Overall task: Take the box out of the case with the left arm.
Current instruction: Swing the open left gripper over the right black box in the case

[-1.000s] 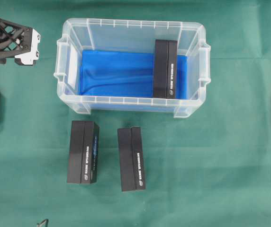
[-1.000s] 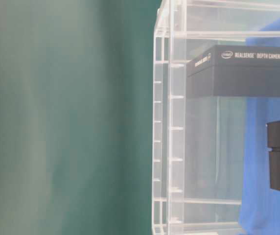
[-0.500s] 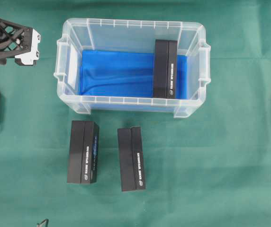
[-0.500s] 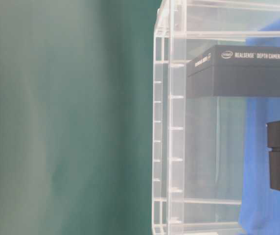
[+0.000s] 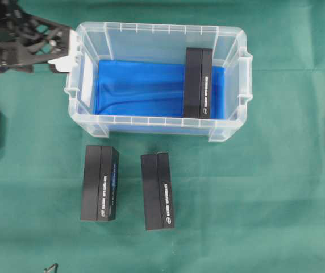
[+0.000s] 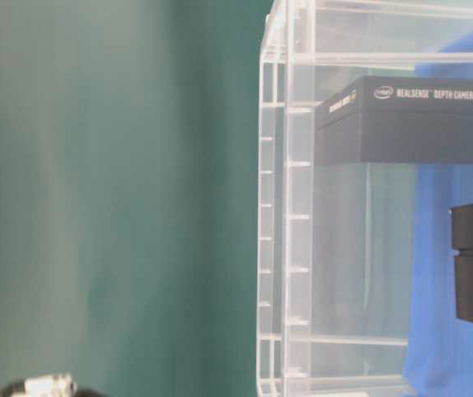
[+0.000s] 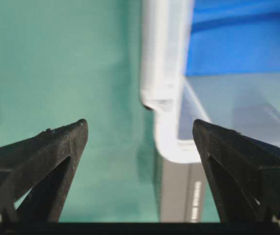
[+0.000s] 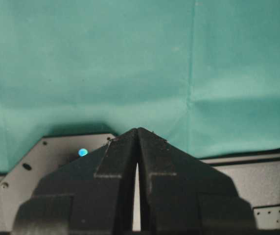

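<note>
Overhead exterior view: I see the box [image 5: 199,83] upright on its long edge inside the case [image 5: 158,122], near the right end wall, on the blue lining [image 5: 140,90]. The case sits toward the far edge of the green bench [image 5: 253,193]. My left gripper [image 5: 29,44] hangs just off the case's far-left corner, jaws spread wide, holding nothing; the wrist view shows the case rim [image 7: 165,73] between its fingers [image 7: 57,147]. Two more black boxes [image 5: 100,182] [image 5: 157,190] lie on the bench near the case's front wall. Right gripper [image 8: 137,133] is pressed closed, empty.
</note>
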### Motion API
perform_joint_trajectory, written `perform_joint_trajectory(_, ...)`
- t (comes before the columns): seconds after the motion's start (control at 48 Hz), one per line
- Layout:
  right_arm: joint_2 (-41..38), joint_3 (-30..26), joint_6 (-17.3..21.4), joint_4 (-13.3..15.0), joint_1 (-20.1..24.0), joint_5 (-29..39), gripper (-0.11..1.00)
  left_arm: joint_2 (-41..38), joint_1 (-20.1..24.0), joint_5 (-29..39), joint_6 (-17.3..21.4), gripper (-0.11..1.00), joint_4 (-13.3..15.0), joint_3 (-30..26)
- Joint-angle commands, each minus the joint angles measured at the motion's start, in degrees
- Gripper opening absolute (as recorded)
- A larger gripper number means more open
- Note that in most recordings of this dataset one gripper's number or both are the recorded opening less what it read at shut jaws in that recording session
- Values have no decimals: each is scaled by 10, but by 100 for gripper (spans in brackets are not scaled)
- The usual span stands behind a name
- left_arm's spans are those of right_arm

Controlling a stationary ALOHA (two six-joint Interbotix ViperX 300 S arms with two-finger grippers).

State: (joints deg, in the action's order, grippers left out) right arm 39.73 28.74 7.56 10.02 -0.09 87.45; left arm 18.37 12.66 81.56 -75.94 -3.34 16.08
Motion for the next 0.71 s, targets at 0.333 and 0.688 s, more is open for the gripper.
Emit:
perform_joint_trajectory(0.333, 0, -7, 0, 1, 0, -13, 1, -131, -24, 4, 1, 88, 0, -177)
perform_joint_trajectory(0.688, 0, -6, -1, 1, 0, -12, 1, -257, -39, 9, 4, 88, 0, -322)
